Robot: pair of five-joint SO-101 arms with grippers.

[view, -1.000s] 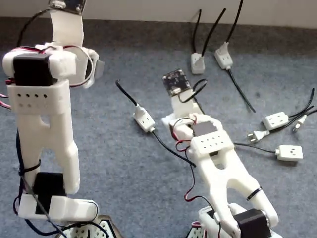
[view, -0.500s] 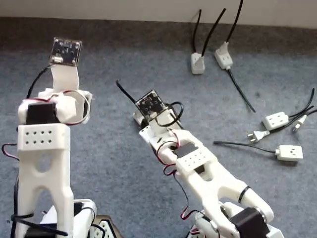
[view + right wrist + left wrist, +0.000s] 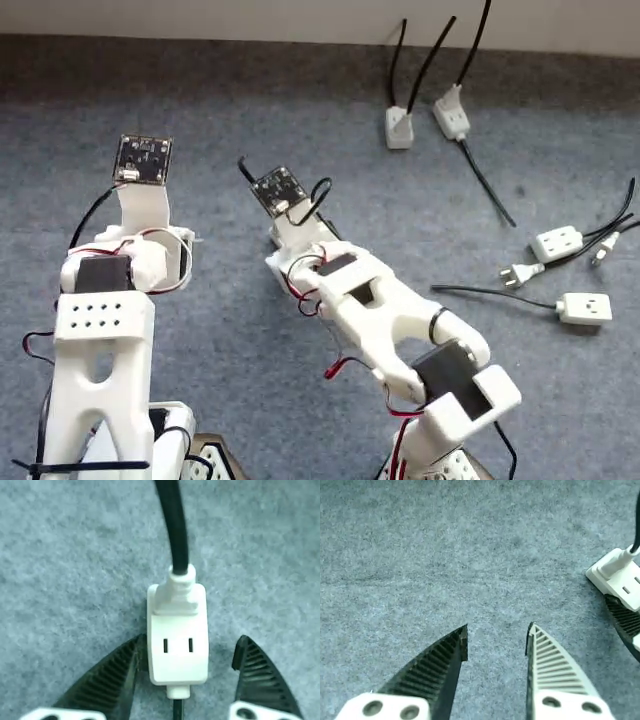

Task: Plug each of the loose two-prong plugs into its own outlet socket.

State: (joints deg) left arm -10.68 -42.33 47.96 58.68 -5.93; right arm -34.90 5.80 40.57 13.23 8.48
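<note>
My left arm (image 3: 100, 320) stands to the left of the middle socket (image 3: 177, 645). My left jaws are wide apart and hold nothing. They hang over a bare part of the grey desk (image 3: 445, 545), and the middle socket lies just off to one side of them.

The middle socket is a white block with two little slots on top. It lies flat on the desk. A fat black cord (image 3: 172, 525) comes out of one end, and a thin cord comes out of the other end.

My right jaws are apart too, one on each side of the middle socket. One dark jaw is right next to the block, and I cannot tell if it touches. The other jaw is a little way off. They are not clamped on it. In the high view my right arm (image 3: 385, 310) lies stretched out low over the middle socket.

Far behind the middle socket and to its right stands a back socket (image 3: 399, 127). A second back socket (image 3: 452, 115) stands just beside it. Each has a black cord that runs off toward the wall.

Well to the right of the middle socket lie two more white blocks, an upper right socket (image 3: 556, 242) and a lower right socket (image 3: 585, 308). A loose plug (image 3: 525, 271) lies on the desk near them, a bit closer to the middle socket. Its two prongs are bare, and it is in no socket.
</note>
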